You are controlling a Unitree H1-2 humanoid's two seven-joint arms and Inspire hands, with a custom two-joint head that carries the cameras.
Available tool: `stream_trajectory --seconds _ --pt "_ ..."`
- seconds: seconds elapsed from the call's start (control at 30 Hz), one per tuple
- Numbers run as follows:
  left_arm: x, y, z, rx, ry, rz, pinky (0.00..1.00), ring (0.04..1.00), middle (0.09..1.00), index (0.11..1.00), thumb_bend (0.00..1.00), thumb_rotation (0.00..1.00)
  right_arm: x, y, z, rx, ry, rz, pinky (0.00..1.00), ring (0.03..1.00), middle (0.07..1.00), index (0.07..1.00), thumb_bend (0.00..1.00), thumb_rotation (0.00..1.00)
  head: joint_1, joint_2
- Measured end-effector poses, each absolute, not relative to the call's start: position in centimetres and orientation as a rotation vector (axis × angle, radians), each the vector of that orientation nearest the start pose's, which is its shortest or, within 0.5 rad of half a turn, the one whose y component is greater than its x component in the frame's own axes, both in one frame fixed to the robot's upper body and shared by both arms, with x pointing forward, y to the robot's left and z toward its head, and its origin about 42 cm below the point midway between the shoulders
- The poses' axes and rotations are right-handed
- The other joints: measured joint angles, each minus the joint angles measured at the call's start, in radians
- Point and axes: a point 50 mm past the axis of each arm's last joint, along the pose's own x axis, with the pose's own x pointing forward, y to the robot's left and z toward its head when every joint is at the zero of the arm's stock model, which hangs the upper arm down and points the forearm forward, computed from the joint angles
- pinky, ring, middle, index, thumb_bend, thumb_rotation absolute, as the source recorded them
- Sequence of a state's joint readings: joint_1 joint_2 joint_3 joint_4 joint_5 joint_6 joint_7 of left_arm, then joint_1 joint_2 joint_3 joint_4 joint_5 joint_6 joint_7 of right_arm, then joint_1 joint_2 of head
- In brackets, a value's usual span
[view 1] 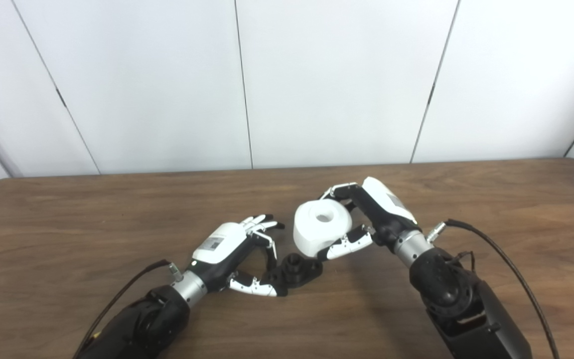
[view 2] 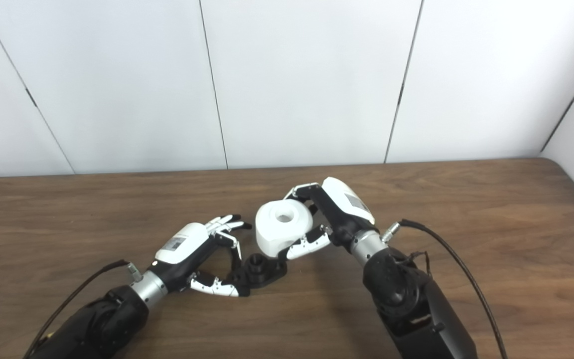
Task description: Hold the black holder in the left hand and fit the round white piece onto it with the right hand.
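Left eye view: the left robot hand (view 1: 234, 249) pinches the black holder (view 1: 294, 269) between thumb and fingers, low on the counter (view 1: 92, 224), with its short post pointing up. The right robot hand (view 1: 366, 219) is closed around the round white piece (view 1: 322, 228), which hangs just above and beside the holder, bore facing up.

Right eye view: the white piece sits slightly behind and to the right of the post; whether its lower edge touches the holder cannot be told. The step in hand appears to be alignment. The next move calls for centring the bore over the post, then lowering squarely while the left robot hand stays firm.
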State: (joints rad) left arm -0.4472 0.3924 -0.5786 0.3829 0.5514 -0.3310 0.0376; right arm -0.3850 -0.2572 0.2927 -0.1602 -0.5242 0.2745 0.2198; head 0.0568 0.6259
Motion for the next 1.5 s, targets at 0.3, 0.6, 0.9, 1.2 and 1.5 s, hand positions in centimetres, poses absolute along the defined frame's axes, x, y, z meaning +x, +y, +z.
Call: stream_trajectory --seconds 0.3,0.6,0.9,1.2,1.5 --pt "38.6 19.3 11.8 1.048 -0.404 -0.648 0.98 0.969 0.901 0.485 0.52 0.06 37.0 -17.2 23.3 -0.833 -0.266 0.354 0.60 0.731 0.720 0.480 0.52 0.13 -0.003 0.008" --pt "38.7 19.3 11.9 1.049 -0.405 -0.649 0.99 0.972 0.906 0.485 0.52 0.06 37.0 -16.3 24.3 -0.836 -0.293 0.382 0.63 0.753 0.737 0.481 0.52 0.14 -0.005 0.011" --pt "38.8 19.2 11.9 1.052 -0.404 -0.652 0.99 0.980 0.910 0.485 0.52 0.06 36.4 -15.3 23.9 -0.880 -0.295 0.436 0.63 0.732 0.737 0.480 0.52 0.13 -0.005 0.015" --pt "38.7 19.1 12.3 1.064 -0.388 -0.652 0.99 0.976 0.907 0.485 0.52 0.06 36.6 -15.1 22.9 -0.898 -0.270 0.461 0.65 0.740 0.742 0.480 0.52 0.13 0.000 0.023" --pt "38.7 19.2 12.4 1.072 -0.381 -0.658 1.00 0.984 0.911 0.485 0.52 0.06 36.6 -15.3 22.7 -0.916 -0.309 0.488 0.68 0.745 0.742 0.479 0.52 0.13 -0.002 0.034"
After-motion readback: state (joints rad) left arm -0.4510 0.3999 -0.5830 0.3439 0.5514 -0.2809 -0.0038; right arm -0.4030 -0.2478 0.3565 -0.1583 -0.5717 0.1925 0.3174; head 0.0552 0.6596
